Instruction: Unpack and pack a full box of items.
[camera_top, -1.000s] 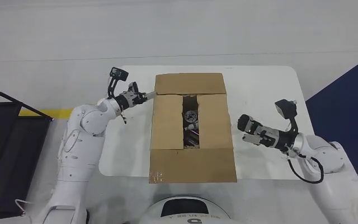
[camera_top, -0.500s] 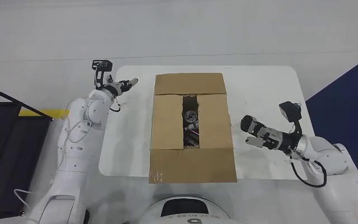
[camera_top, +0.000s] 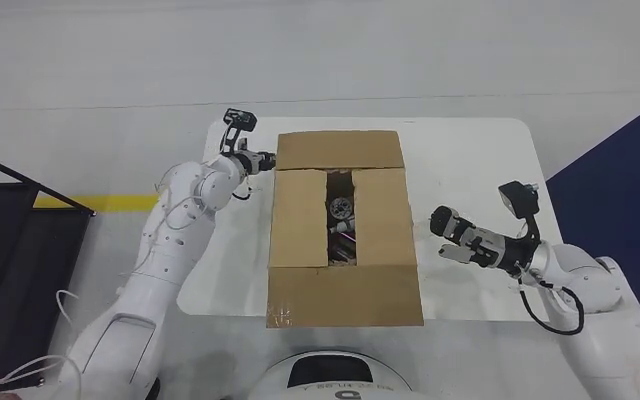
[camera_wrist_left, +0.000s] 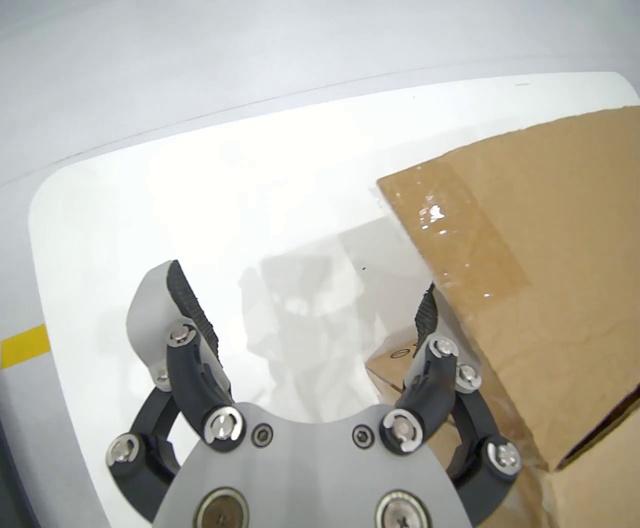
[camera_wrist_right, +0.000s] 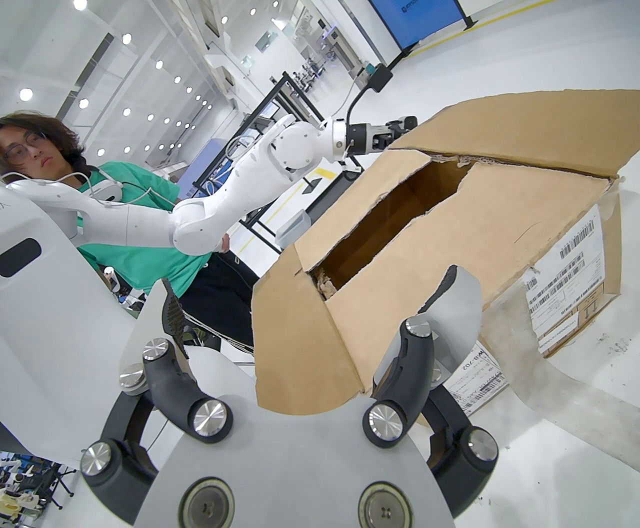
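Observation:
A brown cardboard box (camera_top: 340, 240) stands in the middle of the white table (camera_top: 470, 150). Its two long flaps lie nearly closed, and a narrow gap between them shows several dark items (camera_top: 341, 225) inside. My left gripper (camera_top: 268, 160) is open at the box's far left corner. In the left wrist view this left gripper (camera_wrist_left: 307, 310) has one fingertip (camera_wrist_left: 427, 312) against the edge of the taped far flap (camera_wrist_left: 525, 270). My right gripper (camera_top: 437, 234) hangs open beside the box's right wall. The right wrist view shows this right gripper (camera_wrist_right: 310, 305) facing the box (camera_wrist_right: 450, 225), holding nothing.
Bare table top lies left of the box (camera_top: 235, 250) and on its right (camera_top: 480, 170). A black rack (camera_top: 20, 230) stands on the floor at the left. A blue panel (camera_top: 600, 190) stands off the table's right edge. Printed labels (camera_wrist_right: 565, 270) cover the box's side.
The left arm swung out to the table's far left corner, then came back to the box's far left corner. The right gripper drew slightly away from the box, then held still.

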